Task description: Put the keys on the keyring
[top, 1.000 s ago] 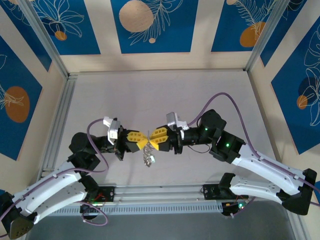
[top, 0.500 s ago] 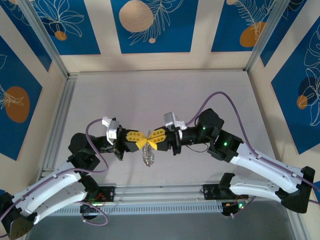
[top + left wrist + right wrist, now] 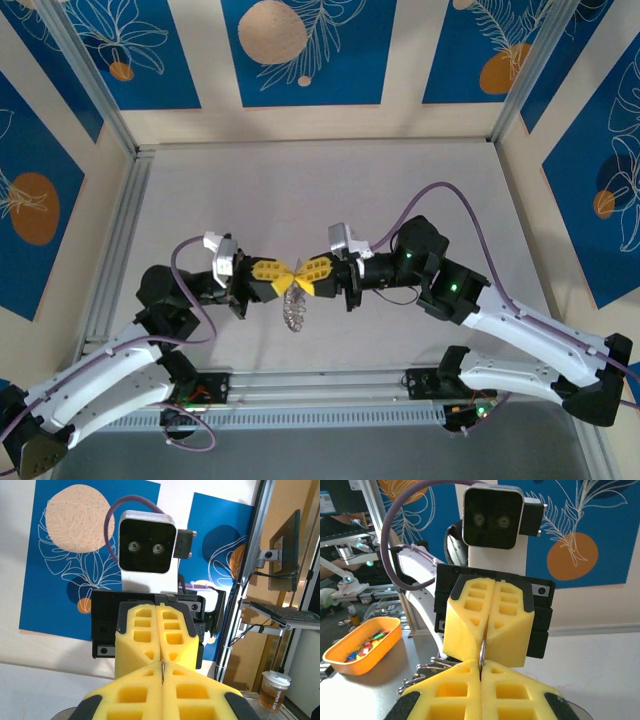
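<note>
Two black-and-white robot arms, the left (image 3: 110,375) and the right (image 3: 520,335), reach inward over the pale grey table (image 3: 300,190) and meet tip to tip near its near-middle.

Left gripper (image 3: 287,281): blocky yellow fingers pressed fully together, no gap at the seam. Left wrist view shows a thin sliver of metal caught in that seam.

Right gripper (image 3: 303,282): same yellow fingers, likewise closed tight, nose to nose with the left one and touching it. Right wrist view shows the thin pale lilac-silver wire keyring (image 3: 482,656) edge-on, running from this gripper's seam into the seam opposite. Both pairs of fingers appear to pinch it; most of the loop is hidden.

Small pale silvery metal keys (image 3: 295,312) hang in a cluster just below the meeting point, clear of the fingers. They hang well above the table.
</note>
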You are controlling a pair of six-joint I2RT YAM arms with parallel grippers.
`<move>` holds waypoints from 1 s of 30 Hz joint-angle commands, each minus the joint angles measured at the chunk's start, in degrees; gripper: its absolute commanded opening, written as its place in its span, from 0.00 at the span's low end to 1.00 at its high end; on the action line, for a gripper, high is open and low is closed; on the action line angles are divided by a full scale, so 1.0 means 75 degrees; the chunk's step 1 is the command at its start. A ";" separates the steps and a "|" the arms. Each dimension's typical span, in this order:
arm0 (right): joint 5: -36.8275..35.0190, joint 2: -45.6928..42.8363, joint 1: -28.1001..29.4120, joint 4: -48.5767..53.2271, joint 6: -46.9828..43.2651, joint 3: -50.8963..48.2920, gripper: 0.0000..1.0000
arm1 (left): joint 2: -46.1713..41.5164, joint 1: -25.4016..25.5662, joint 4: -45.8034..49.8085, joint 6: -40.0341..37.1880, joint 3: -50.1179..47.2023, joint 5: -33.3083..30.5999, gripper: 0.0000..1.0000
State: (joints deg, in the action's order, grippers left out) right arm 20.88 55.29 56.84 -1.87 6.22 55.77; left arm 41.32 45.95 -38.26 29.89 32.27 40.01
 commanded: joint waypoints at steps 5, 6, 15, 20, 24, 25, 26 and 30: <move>-0.0890 0.0068 -0.0576 0.3024 -0.0808 0.1207 0.00 | -0.0761 0.0042 0.5665 -0.2654 0.1874 -0.1094 0.31; -0.0884 0.0153 -0.0644 0.3495 -0.0914 0.1457 0.00 | -0.0786 0.0037 0.6277 -0.2909 0.2104 -0.1278 0.33; -0.0246 0.1018 -0.0578 0.6021 -0.1784 0.3138 0.00 | -0.0094 0.0040 0.8113 -0.3801 0.2896 -0.1142 0.34; -0.0296 0.1597 -0.0127 0.6936 -0.2264 0.3807 0.00 | 0.0099 0.0037 0.8098 -0.3990 0.2982 -0.0760 0.35; -0.0418 0.2008 0.0080 0.7334 -0.2525 0.4153 0.00 | 0.0163 0.0043 0.8100 -0.4095 0.3077 -0.0595 0.35; -0.0406 0.2048 0.0080 0.7364 -0.2567 0.4206 0.00 | 0.0171 0.0037 0.8116 -0.4126 0.3091 -0.0570 0.35; -0.0425 0.2079 0.0096 0.7374 -0.2609 0.4252 0.00 | 0.0167 0.0037 0.8124 -0.4146 0.3091 -0.0502 0.35; -0.0476 0.2200 0.0096 0.7479 -0.2735 0.4551 0.00 | 0.0139 0.0038 0.8138 -0.4187 0.3074 -0.0313 0.35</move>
State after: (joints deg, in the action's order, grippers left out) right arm 16.67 71.94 57.17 52.60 -12.12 86.48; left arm 42.85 46.04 22.79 0.01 53.74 34.87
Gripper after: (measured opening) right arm 0.048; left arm 0.353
